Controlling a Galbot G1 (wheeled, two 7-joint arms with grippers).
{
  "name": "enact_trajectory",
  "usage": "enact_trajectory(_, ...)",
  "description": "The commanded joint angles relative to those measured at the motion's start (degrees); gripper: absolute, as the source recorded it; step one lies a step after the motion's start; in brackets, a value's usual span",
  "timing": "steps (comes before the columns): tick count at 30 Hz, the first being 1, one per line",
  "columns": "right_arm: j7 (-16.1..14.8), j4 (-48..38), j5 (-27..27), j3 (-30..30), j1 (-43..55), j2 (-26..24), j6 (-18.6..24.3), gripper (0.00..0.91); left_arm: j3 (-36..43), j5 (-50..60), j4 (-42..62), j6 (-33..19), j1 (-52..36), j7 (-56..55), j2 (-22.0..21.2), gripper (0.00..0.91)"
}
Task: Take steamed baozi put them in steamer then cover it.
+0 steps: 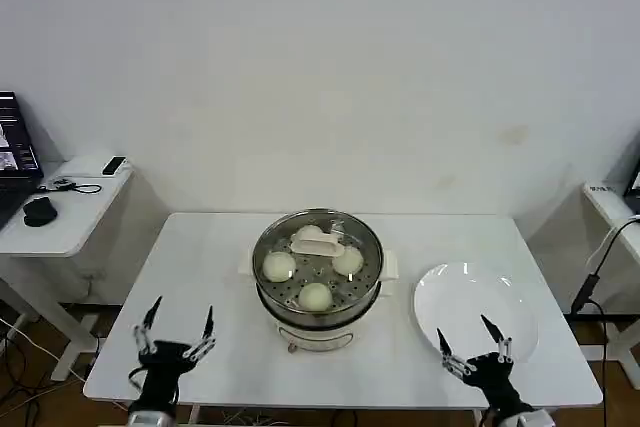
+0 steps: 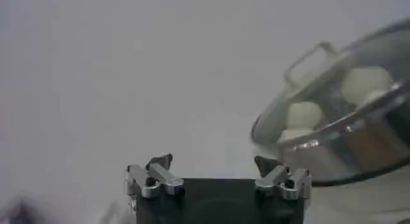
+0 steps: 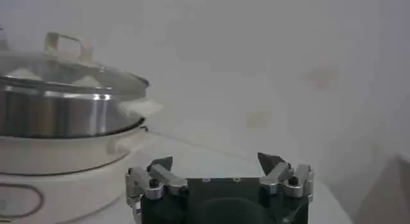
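Observation:
The steamer stands in the middle of the white table, its clear glass cover resting on top with the cream bar handle across it. Under the glass lie several steamed baozi. The left wrist view shows the steamer with the cover on and baozi beneath. From the right wrist the steamer and cover appear side-on. My left gripper stands open near the table's front left edge, holding nothing. My right gripper stands open at the front right, over the near rim of the plate.
A bare white plate lies to the right of the steamer. A side desk with a mouse and cables stands at the far left, another desk edge at the far right. A white wall is behind.

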Motion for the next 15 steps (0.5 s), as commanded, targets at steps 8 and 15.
enact_trajectory(8,3.0,0.0,4.1,-4.1,-4.6,-5.0,2.2,0.907,-4.5,-18.4,2.2,-8.0,9.3,-1.3,-3.4,0.907)
enact_trajectory(15,5.1,1.3,4.1,-4.4,-5.2,-4.9,0.2,0.907,-3.9,-16.6,1.1,-7.6,9.3,-1.7,-3.6,0.907)
